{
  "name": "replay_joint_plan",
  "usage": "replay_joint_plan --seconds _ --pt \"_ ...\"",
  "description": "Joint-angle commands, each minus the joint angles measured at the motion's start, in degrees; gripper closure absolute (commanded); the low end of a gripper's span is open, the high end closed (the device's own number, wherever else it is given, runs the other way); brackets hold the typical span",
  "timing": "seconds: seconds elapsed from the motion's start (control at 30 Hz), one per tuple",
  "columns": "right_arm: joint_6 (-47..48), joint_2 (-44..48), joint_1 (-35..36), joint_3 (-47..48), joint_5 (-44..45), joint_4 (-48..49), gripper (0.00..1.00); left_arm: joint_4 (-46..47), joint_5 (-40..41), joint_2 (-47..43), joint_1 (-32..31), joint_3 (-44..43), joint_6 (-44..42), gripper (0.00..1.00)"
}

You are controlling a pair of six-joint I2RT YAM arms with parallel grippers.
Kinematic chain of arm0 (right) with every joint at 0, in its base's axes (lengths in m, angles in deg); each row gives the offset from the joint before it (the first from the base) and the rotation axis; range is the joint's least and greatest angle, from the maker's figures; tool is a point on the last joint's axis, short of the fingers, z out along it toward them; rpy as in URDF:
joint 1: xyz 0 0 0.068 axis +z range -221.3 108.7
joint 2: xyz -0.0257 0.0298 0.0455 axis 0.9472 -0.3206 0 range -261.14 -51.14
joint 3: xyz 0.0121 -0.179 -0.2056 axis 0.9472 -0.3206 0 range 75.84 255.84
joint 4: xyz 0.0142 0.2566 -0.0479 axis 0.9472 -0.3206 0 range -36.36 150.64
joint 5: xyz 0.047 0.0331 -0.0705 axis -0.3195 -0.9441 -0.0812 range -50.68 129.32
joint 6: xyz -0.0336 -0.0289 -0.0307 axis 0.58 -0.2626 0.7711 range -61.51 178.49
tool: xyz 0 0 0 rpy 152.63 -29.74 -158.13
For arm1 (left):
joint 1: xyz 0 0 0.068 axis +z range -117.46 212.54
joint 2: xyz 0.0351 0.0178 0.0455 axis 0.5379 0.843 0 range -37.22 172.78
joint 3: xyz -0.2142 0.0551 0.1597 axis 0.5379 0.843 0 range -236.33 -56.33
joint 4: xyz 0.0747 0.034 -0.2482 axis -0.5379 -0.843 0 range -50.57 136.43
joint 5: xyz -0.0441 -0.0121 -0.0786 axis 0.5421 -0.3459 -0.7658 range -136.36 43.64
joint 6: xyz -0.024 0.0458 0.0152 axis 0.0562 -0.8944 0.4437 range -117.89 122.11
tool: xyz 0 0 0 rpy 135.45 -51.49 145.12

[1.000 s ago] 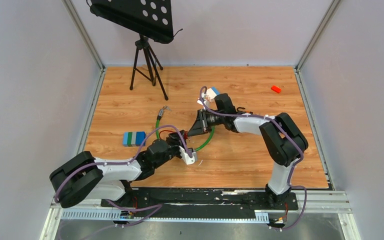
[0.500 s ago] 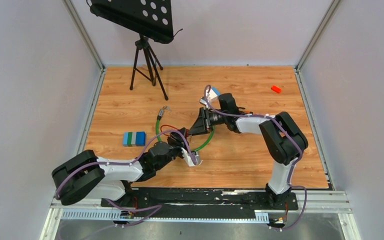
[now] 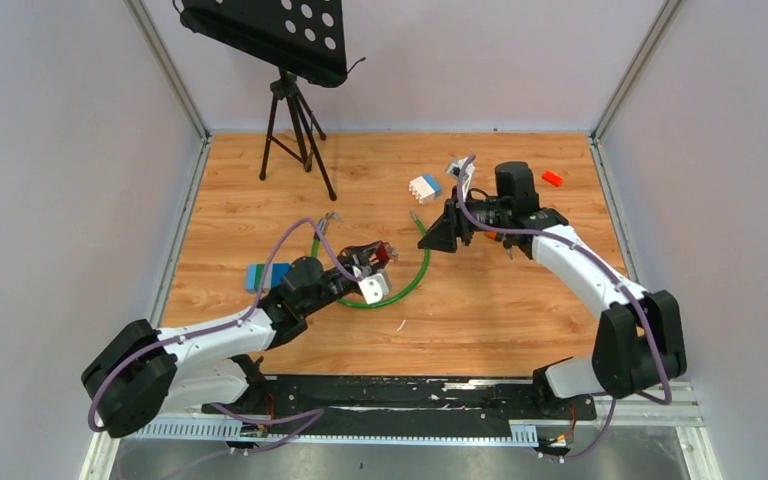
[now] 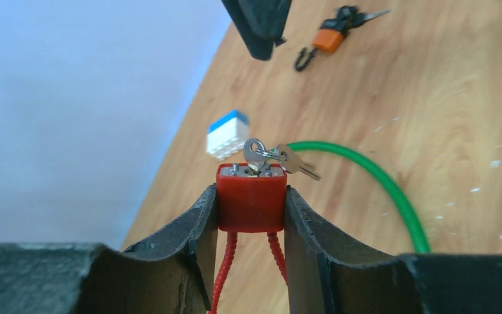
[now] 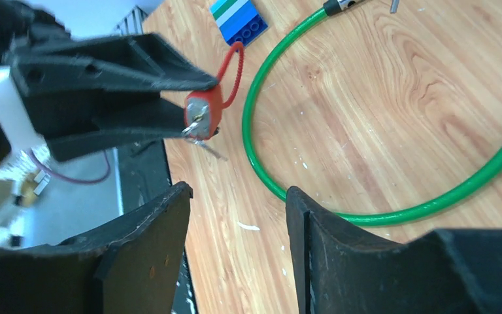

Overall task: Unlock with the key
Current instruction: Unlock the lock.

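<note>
My left gripper is shut on a small red padlock, squeezing its body from both sides and holding it above the table. A silver key sticks in the lock's end, and a second key hangs from its ring. The lock's red cable shackle loops back between the left fingers. In the top view the padlock is near the table's middle. My right gripper is open and empty, well to the right of the padlock and facing it. From above, that right gripper hovers over the green cable's far end.
A green cable curves over the wooden floor under both grippers. A blue-green block lies at the left, a white-and-blue block behind, and a red brick far right. A tripod stands back left. An orange lock with keys lies further off.
My right gripper has opened, let go of the key and drawn back to the right. My left arm has risen, lifting the padlock higher above the table.
</note>
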Motion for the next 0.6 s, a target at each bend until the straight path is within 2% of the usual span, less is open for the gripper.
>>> replay_joint_plan --seconds 0.0,0.1,0.2,0.57 --pt "21.71 6.77 0.48 1.45 -1.07 -10.6 0.44 -7.56 -15.16 -0.73 3.28 -5.48 11.77 1.0" --pt "29.46 10.54 1.74 0.96 -2.01 -11.81 0.45 -14.99 -24.13 0.78 4.43 -9.12 12.46 1.0" --pt "35.68 12.54 5.07 1.37 -0.04 -14.3 0.47 -20.37 -29.71 2.38 4.5 -12.38 12.74 1.0" --pt "49.45 14.41 15.86 1.45 8.55 -21.62 0.52 -25.17 -35.64 3.35 4.55 -14.83 13.05 1.0"
